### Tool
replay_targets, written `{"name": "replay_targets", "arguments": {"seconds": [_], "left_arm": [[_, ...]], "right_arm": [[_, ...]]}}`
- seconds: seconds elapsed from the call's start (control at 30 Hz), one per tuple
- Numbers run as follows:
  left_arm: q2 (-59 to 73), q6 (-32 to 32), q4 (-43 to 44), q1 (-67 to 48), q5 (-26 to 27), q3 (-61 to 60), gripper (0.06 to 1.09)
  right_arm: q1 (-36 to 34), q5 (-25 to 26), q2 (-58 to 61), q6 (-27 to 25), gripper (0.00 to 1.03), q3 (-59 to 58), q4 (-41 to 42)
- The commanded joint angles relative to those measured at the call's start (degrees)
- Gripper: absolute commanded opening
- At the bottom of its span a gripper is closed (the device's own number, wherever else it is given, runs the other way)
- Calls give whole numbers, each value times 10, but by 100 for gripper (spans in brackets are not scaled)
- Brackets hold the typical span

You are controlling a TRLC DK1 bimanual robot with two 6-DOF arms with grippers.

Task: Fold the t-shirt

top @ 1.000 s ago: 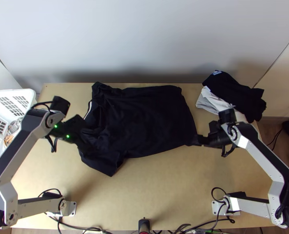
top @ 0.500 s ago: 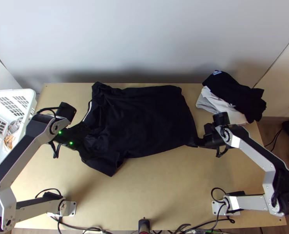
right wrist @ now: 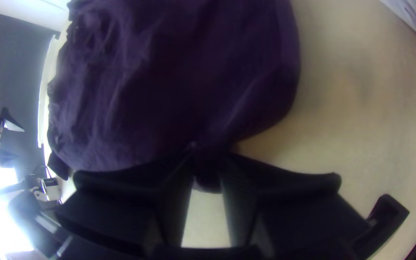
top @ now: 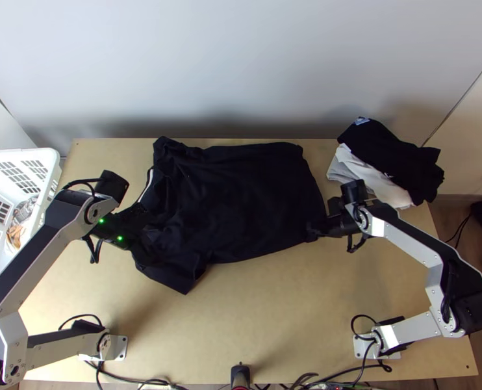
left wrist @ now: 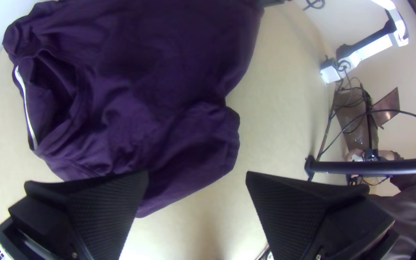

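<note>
While the right gripper (right wrist: 207, 161) pinches a hem corner of the dark t-shirt (top: 247, 201), the left gripper (left wrist: 197, 174) hangs open by a sleeve (left wrist: 193, 159).
In the top view, the shirt lies spread on the table (top: 273, 312), collar toward the left arm, hem toward the right, its sleeve end rumpled. In the left wrist view, the fingers stand wide apart, holding nothing; getting both layers of the sleeve edge well between them before closing probably matters most. In the right wrist view, cloth bunches between the fingertips, so a firm pinch should serve. Once both ends are held, the arms would do best lifting level and together, cloth lightly taut, to lay the near side over evenly.
</note>
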Motion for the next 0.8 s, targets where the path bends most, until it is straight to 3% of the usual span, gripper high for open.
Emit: {"name": "replay_targets", "arguments": {"seconds": [0.0,0.07,0.4,0.47,0.57,0.6,0.63,0.67,0.7,0.77], "left_arm": [[-4,2,-1,11,-1,1,104],[-6,4,-3,16,-1,1,104],[-4,7,-5,15,-1,-13,104],[-2,6,-2,12,-1,-13,104],[1,7,-1,10,-1,-13,104],[2,7,-1,10,-1,-12,104],[4,7,-1,9,-1,-11,104],[6,7,-1,7,-1,-11,104],[7,7,-1,6,-1,-9,104],[6,6,-2,6,-1,-5,104]], "right_arm": [[11,4,14,9,3,4,24],[5,4,10,5,3,2,6],[-9,4,-81,-65,3,74,-260],[-5,4,-97,-92,3,89,-321],[17,4,-127,-175,5,79,-379],[25,4,-130,-198,21,69,-378],[25,4,-124,-208,54,60,-378],[25,4,-110,-214,93,53,-378],[27,4,-95,-221,99,50,-383],[26,4,-90,-239,99,38,-384]]}}
